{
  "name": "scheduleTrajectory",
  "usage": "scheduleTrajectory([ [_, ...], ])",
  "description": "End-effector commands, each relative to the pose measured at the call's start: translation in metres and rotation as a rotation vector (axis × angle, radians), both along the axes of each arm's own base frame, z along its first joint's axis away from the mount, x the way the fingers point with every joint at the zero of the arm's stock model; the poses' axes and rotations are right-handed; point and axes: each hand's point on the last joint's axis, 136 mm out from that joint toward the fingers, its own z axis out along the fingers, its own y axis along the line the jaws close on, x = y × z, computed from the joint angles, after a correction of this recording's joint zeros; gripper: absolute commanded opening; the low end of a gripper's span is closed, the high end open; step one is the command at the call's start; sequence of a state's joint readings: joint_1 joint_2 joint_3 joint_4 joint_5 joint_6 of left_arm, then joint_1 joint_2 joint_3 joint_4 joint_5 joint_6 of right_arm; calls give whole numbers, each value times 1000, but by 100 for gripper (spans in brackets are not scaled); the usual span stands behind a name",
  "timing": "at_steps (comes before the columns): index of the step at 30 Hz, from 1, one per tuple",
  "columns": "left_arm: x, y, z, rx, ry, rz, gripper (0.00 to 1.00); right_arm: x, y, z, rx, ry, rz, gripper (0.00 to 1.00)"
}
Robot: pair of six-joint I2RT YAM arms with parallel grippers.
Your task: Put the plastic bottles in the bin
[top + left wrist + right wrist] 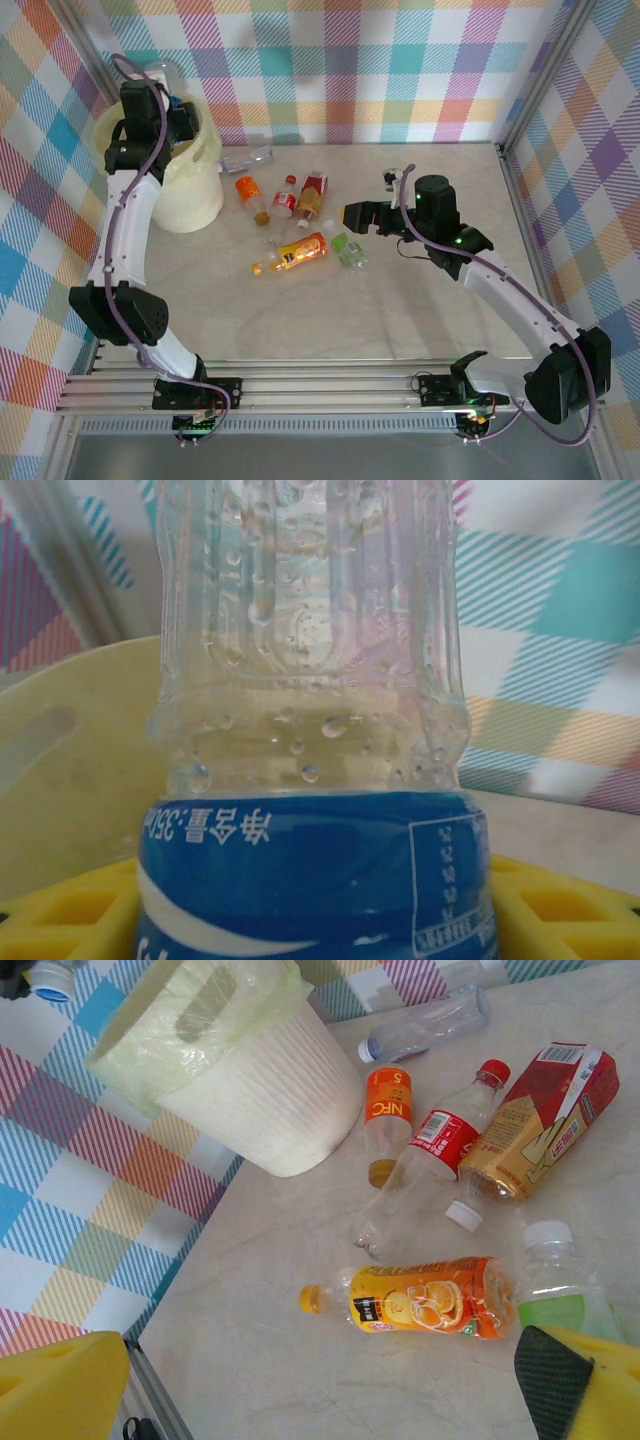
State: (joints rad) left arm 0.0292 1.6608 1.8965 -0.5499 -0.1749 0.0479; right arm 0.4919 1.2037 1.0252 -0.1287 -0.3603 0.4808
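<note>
pale marbled tabletop (400, 320), checked cloth walls round it. clear plastic bottle w/ a blue label (310, 680) hangs upside down above the big cream-yellow round plastic bin (190, 195), toward its far rim as far as i can tell. left gripper (172, 103) is clamped on it, yellow fingers (60, 910) on either side of the label. several more bottles lie loose on the table right of the bin, incl. an orange-label bottle (420, 1305) and a green-label one (560, 1305) just ahead of the right gripper (352, 214), whose jaws stand wide apart w/ nothing btwn. risk: let go this near the rim and the bottle could clip it and bounce out (only droplets inside, so prob. light). the arm brushing the bin could also shove or tip it.
</note>
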Motion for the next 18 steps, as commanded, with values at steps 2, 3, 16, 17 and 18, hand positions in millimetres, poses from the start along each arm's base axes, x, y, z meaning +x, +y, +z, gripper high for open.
scheduleTrajectory([
  [2, 14, 46, -5, 91, 32, 31, 47, 2, 1, 19, -2, -63, 8, 100],
  [3, 17, 54, -8, 108, 43, 36, 47, 2, 0, 18, -7, -65, 6, 100],
  [16, 32, 133, -41, 123, 160, 148, 61, 0, -5, 19, -23, -73, -11, 100],
  [17, 33, 133, -42, 118, 165, 144, 62, -1, -5, 18, -25, -71, -11, 100],
  [18, 34, 134, -44, 116, 173, 144, 63, -1, -6, 18, -25, -70, -12, 100],
])
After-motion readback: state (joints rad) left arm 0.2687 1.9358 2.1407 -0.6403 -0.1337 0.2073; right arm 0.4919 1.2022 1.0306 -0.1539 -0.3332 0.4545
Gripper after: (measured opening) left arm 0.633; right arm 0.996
